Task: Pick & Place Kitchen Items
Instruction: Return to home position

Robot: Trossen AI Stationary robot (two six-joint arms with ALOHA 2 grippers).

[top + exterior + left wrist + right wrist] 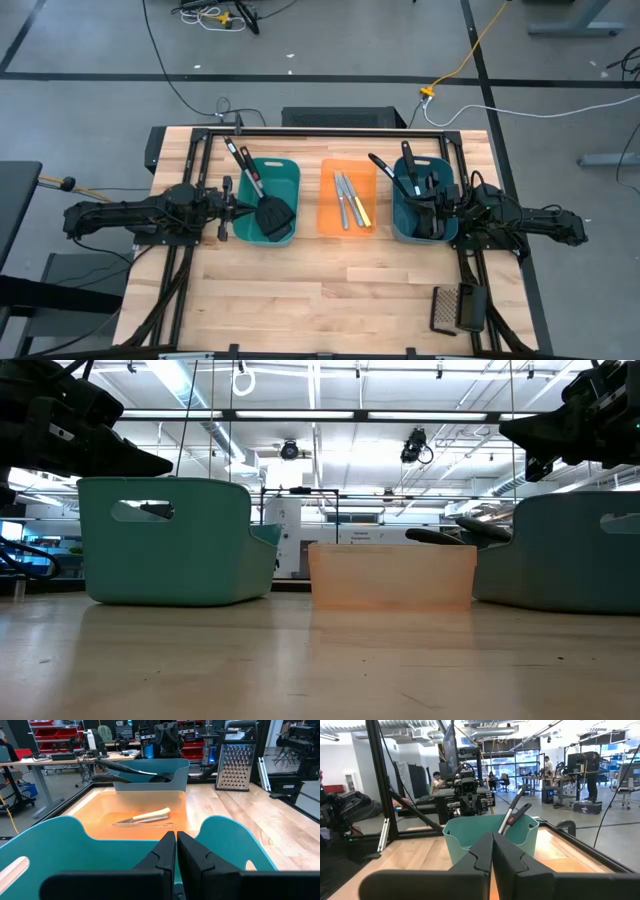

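Since no utensil lies loose on the table point(330, 290), what matters for drawing back to rest is how each arm sits against its nearest bin. The left arm point(130, 215) reaches in from the table's left side. The left jaws, pressed together on nothing, hang just at the outer wall of the left teal bin point(290, 175), which lies straight ahead of them toward the table's middle. The right arm point(530, 222) mirrors this, the right jaws likewise together and empty but well in over the right teal bin point(396, 205). By my reading, the left arm can pull straight outward, away from its bin, without crossing anything, but the right arm must pass back over its bin. The orange bin point(330, 215) stands between the teal ones, apart from both jaws. A grater point(457, 308) marks the near right corner. In the left teal bin a black spatula point(272, 215) lies head toward the near edge, its handle slanting out over the far rim. The black ladles point(384, 165) in the right teal bin lean their handles up toward the far left. The silver knives point(346, 200) lie flat side by side in the orange bin, their long axes running far edge to near edge. The yellow-handled knife point(362, 212) among them points its handle to the near edge.
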